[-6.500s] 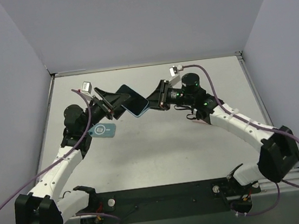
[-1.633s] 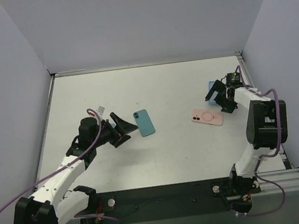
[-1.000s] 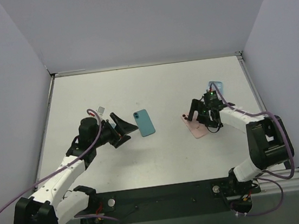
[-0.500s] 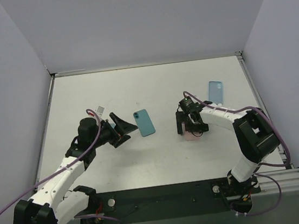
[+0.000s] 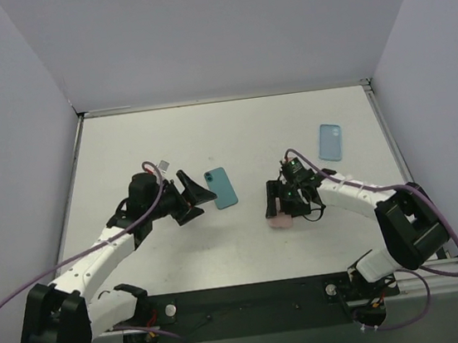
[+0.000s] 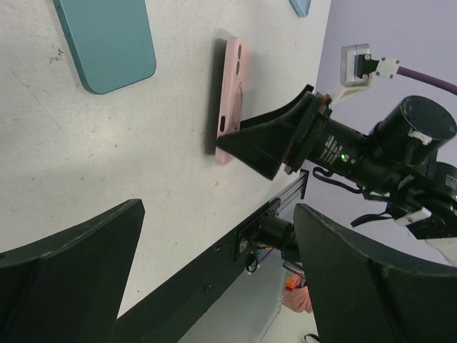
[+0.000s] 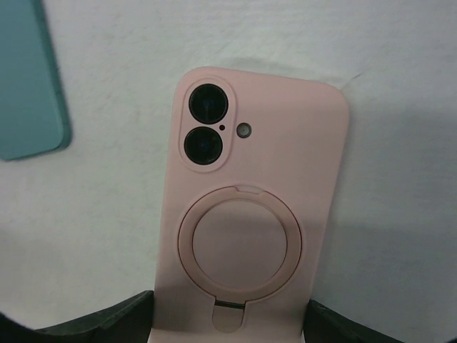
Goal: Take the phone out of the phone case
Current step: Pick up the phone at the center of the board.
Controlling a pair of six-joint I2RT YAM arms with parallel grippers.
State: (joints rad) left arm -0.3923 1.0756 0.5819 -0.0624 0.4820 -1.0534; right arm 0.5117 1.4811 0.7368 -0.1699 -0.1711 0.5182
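The pink phone case (image 7: 246, 214) is held tilted up off the table, with a ring stand on it. The phone's two camera lenses (image 7: 207, 125) show through its cut-out. My right gripper (image 7: 230, 318) straddles the case's lower end, one finger against each long side. From above, the case (image 5: 279, 215) pokes out beneath that gripper (image 5: 283, 202). The left wrist view shows the same case (image 6: 233, 93) with the right gripper's fingers over it. My left gripper (image 5: 201, 202) hovers open just left of the teal phone, nothing between its fingers (image 6: 86, 257).
A teal phone (image 5: 222, 187) lies back up left of centre. An empty light-blue case (image 5: 331, 141) rests at the back right. Grey walls enclose the table on three sides; the black base rail (image 5: 253, 298) runs along the near edge.
My right arm swung in from the far right onto the pink case, which slid left and nearer, and its jaws narrowed around it. The left arm edged slightly right.
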